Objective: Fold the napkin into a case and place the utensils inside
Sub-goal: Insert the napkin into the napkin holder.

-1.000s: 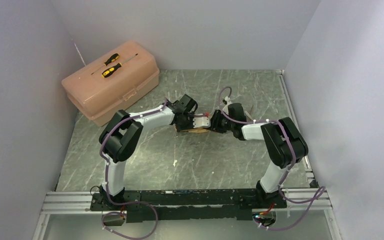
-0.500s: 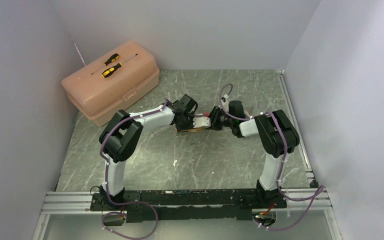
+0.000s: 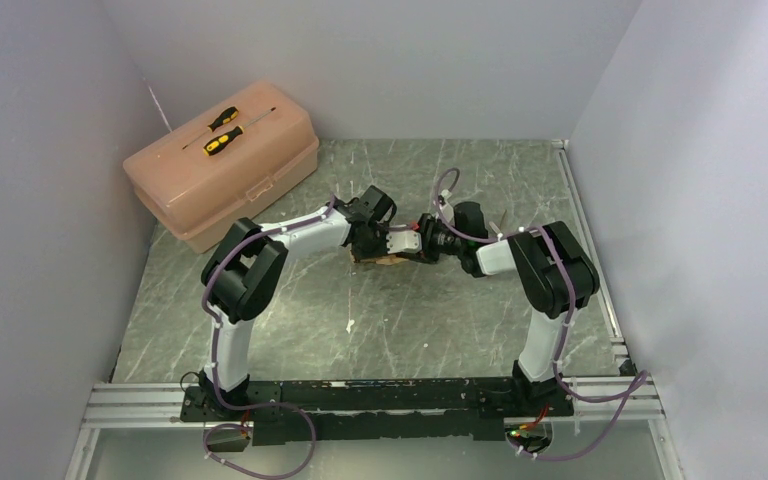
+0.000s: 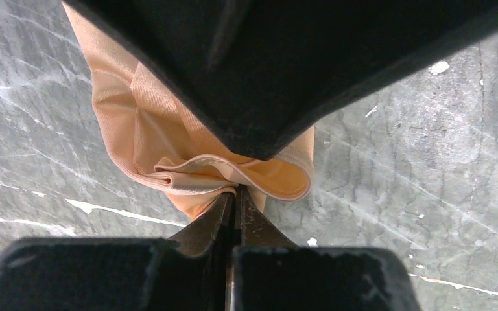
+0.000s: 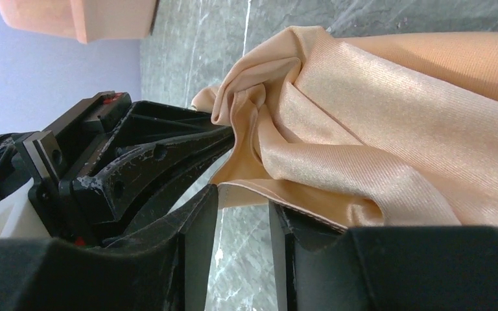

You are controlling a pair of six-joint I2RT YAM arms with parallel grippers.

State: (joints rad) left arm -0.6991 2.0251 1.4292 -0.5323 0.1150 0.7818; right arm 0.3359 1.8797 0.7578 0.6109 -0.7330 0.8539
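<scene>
End effector L [image 4: 235, 193] pinched shut on shiny peach satin napkin [image 4: 136, 129]; end effector R [image 5: 241, 198] half-open, no grip. You're mid-fold; utensils unseen, not in yet.

Table [image 3: 440, 320] — grey-green marbled surface with white scuffs, evenly lit. Plain pale lavender walls [image 3: 380, 60] on three sides. Pink toolbox [image 3: 235, 190] sits beyond and left of the left gripper [image 3: 378, 256] — two yellow-black screwdrivers [image 3: 218, 143] on its lid.
</scene>
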